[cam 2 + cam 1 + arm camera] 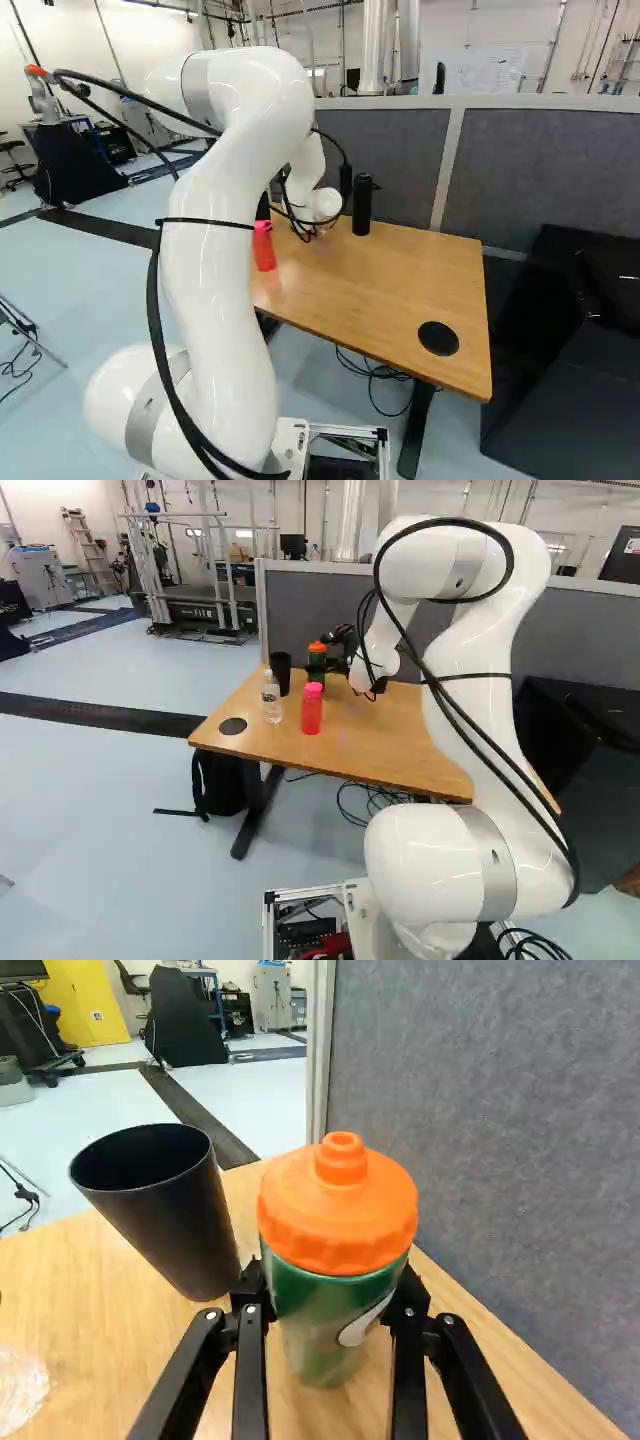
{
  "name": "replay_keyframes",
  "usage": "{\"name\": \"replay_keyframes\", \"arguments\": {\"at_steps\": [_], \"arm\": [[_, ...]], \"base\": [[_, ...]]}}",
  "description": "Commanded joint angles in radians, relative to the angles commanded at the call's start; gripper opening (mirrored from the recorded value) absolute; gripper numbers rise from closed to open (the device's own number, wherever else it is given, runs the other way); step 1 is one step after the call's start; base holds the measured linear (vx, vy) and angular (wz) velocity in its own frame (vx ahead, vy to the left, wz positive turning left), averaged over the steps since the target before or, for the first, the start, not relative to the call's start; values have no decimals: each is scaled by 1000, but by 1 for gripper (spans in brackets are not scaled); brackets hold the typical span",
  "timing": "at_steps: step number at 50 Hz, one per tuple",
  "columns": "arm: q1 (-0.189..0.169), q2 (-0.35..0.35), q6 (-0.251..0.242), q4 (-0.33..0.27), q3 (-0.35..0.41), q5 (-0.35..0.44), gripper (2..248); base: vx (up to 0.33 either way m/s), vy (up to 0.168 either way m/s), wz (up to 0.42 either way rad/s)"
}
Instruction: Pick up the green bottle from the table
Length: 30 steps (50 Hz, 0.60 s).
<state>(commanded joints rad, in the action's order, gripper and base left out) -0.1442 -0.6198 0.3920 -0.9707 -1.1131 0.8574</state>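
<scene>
My hand (328,648) is closed around the green bottle (335,1305), one finger against each side of it just under the orange lid (337,1210). The bottle is over the far part of the table (380,275). In the left base view it looks upright, but the red bottle hides its foot, so I can't tell whether it touches the wood.

Just beside my grip, past one finger, is the black cup (160,1210), its mouth open. The red bottle (312,712), with its pink lid, stands on the table nearer my base. Next to it, to its left in the left base view, stands the clear bottle (271,698). A black bottle (362,205) stands close to the right of my wrist in the right base view.

The grey partition (480,1110) runs along the table's far side. Two dark discs are set into the tabletop, one near its left end (232,726), the other near its right end (438,338). Below the left end, a black backpack (220,782) is beside the table leg, and loose cables (370,800) trail across the floor.
</scene>
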Motion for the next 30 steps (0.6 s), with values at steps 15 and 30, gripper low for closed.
{"name": "replay_keyframes", "arguments": {"at_steps": [15, 30], "arm": [[-1, 43, 0, 11, 21, 0, 111], [-5, 109, 0, 53, 69, 0, 111]], "base": [[0, 0, 0], [0, 0, 0]]}}
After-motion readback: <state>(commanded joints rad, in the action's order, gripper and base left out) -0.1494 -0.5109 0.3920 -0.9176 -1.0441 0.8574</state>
